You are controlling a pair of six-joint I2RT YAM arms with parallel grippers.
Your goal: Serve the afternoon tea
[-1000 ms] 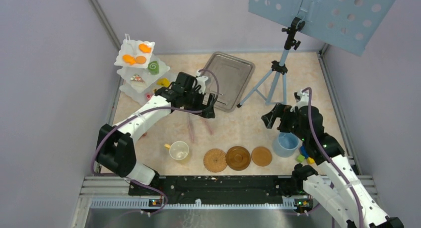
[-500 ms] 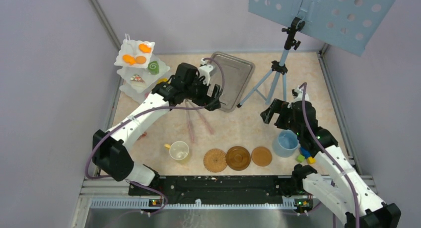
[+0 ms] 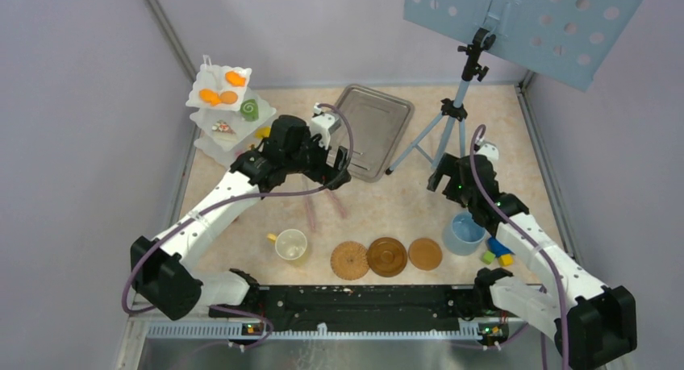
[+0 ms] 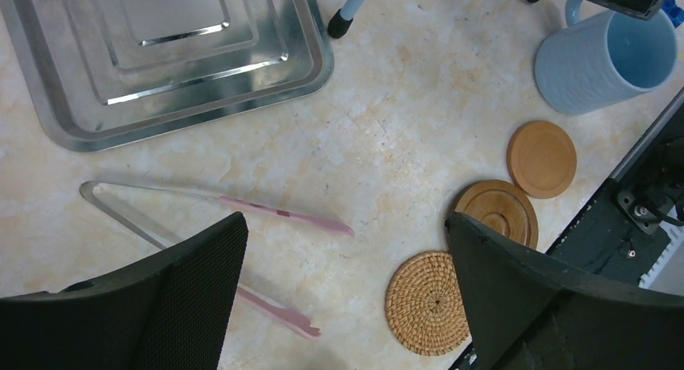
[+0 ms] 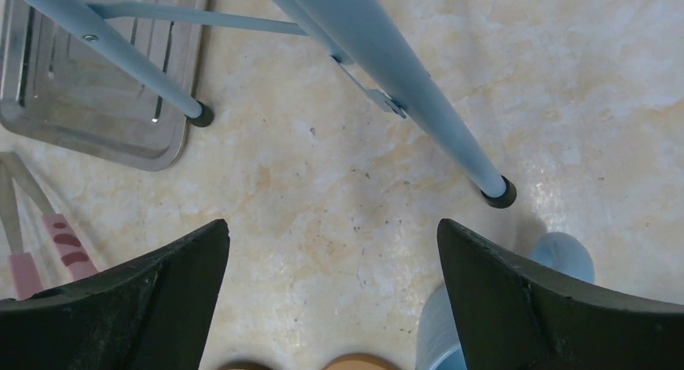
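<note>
- Left of the rectangular silver metal tray (image 3: 375, 124): white three-tier plastic stand (image 3: 208, 147). It carries round orange biscuits (image 3: 211, 96) on top, and a green swirl roll (image 3: 249, 109), a pink slice (image 3: 222, 128) and a yellow wedge (image 3: 262, 132) lower down.
- On the tray's near side, well apart from it: a row of three round coasters, one woven rattan (image 3: 349, 259), one dark wood (image 3: 387, 256) and one pale wood (image 3: 424, 254). All three are bare.
- Left of that row: small clear cup with a yellow handle (image 3: 291, 244), standing on the table.
- Right of the row: pale blue ribbed mug (image 3: 464, 233), also off the coasters.
- Just near of the tray: long pink-tipped metal tongs (image 4: 282, 217), lying flat.
- Left gripper (image 4: 345, 221): hovers above the tongs by the tray's near edge, fingers spread wide, holding nothing.
- Right gripper (image 5: 332, 225): right of the tray, over the feet of the blue tripod (image 3: 452, 120), fingers spread wide, holding nothing.
- Change: the left elbow has swung back while its wrist keeps over the tongs. The right wrist has drifted from the mug toward the tripod.
- Meaning: no item has shifted, so serving appears not yet begun. Cups probably belong on coasters.
</note>
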